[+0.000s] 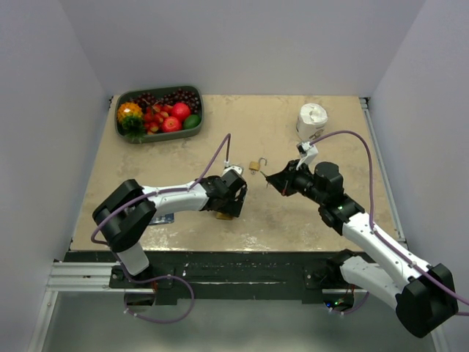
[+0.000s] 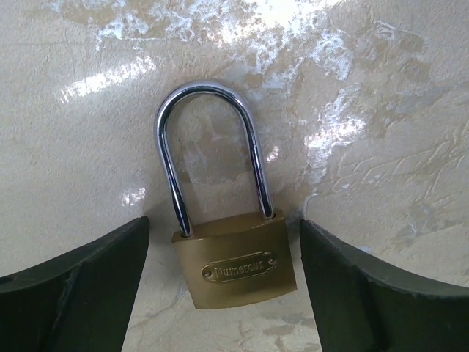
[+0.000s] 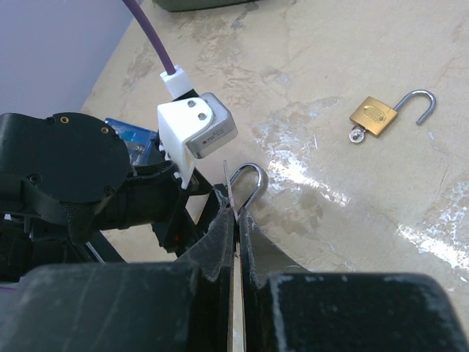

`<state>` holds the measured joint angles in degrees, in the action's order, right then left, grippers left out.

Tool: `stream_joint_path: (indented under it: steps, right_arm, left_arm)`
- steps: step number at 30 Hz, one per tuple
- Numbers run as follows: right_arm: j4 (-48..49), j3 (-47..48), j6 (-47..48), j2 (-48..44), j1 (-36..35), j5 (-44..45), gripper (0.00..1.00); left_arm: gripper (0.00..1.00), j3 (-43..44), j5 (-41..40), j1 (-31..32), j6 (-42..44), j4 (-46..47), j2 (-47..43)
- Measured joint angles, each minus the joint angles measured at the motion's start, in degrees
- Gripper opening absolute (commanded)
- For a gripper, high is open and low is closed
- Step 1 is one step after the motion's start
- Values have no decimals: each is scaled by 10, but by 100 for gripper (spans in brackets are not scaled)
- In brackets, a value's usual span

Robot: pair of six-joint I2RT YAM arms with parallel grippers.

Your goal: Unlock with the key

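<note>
Glossy mottled beige table (image 1: 146,172), pale lilac walls (image 1: 242,44). Left hand (image 2: 223,246) spread, closed brass padlock (image 2: 238,268) flat between fingers. Right hand (image 3: 236,216) pinching key (image 3: 228,187) at fingertips; open padlock (image 3: 374,117) beyond, well apart.

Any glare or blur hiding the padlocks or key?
Left wrist: glare patches on the table above the closed padlock, which is itself sharp. Right wrist: glare streaks near the open padlock; the right gripper looks blurred close up, and the key is only a thin sliver. Top external: even light, no glare.
</note>
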<state>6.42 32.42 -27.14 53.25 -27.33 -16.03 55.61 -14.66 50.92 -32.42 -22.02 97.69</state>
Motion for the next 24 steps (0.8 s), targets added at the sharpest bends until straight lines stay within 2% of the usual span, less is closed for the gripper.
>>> stream_joint_path:
  steps: [10, 15, 21, 24]
  right_arm:
    - [9, -4, -2, 0, 0, -1, 0]
    - [10, -9, -3, 0, 0, -2, 0]
    - [9, -11, -5, -6, 0, -3, 0]
    - [10, -14, -6, -18, 0, -4, 0]
  left_arm:
    - [86, -17, 5, 6, -16, 5, -15]
    - [81, -18, 4, 17, -25, 4, -15]
    - [68, -18, -6, 32, -25, 3, -11]
    - [57, -18, -11, 33, -26, 2, -10]
